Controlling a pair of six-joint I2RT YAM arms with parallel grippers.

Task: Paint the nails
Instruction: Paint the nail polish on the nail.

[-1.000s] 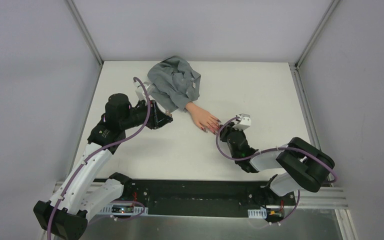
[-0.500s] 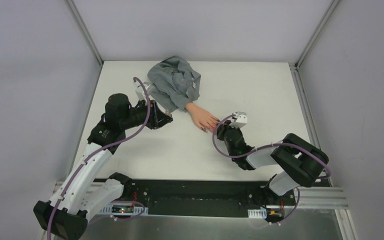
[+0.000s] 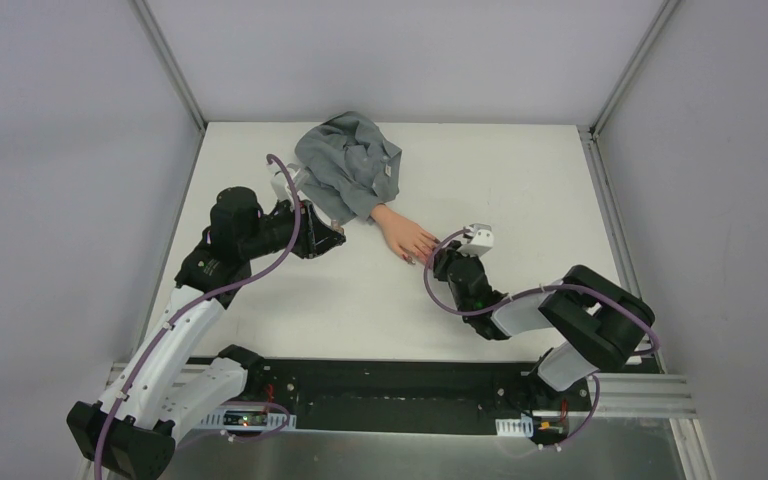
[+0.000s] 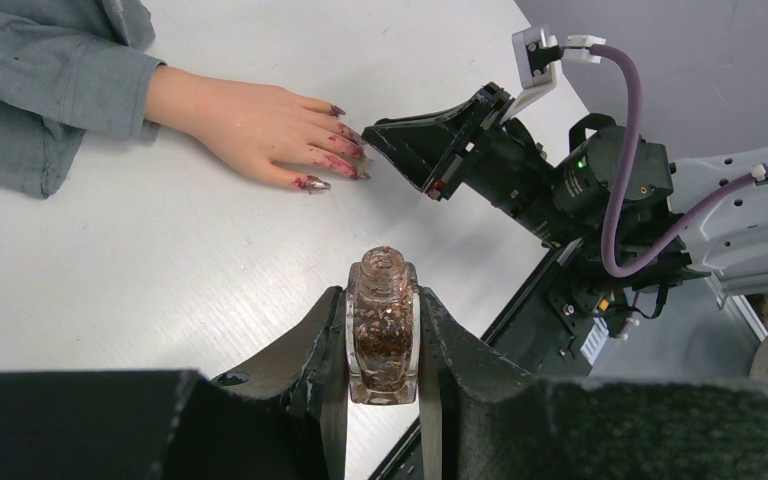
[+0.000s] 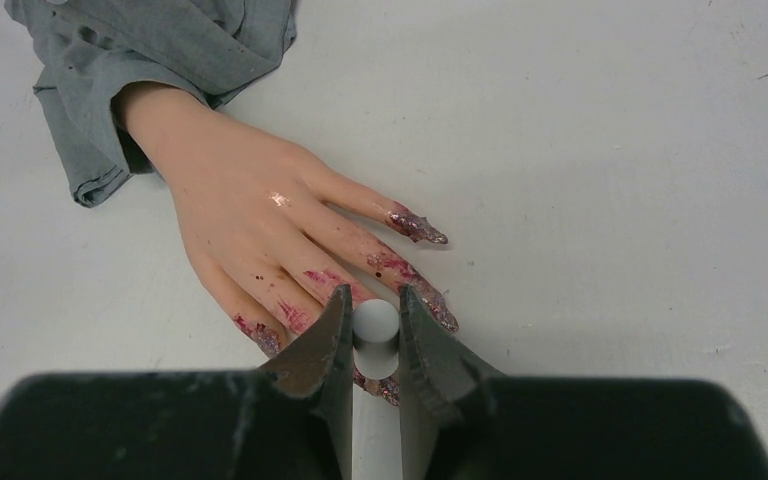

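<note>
A white table boxed in by pale grey walls carries a peach fake hand, palm down, its grey sleeve bunched behind the wrist. The nails lie directly ahead of the right gripper fingers, some just under their tips. Each is smeared with glittery dark red that spills onto the skin. Those fingers are clamped on the white brush cap, whose bristle end is hidden below them. The left gripper fingers pinch the uncapped polish bottle upright, well apart from the fake hand, with the nails far ahead of them and a little to the left. To do this stroke well, I judge the brush should settle lightly on one nail, draw from cuticle to point, and stay inside the nail's edges, since the skin is stained enough. Open table lies to the right of and beyond the right fingers, giving room to pull back. The fake fingers crowd the left side and the space beneath, where a low pass could nudge the hand.
</note>
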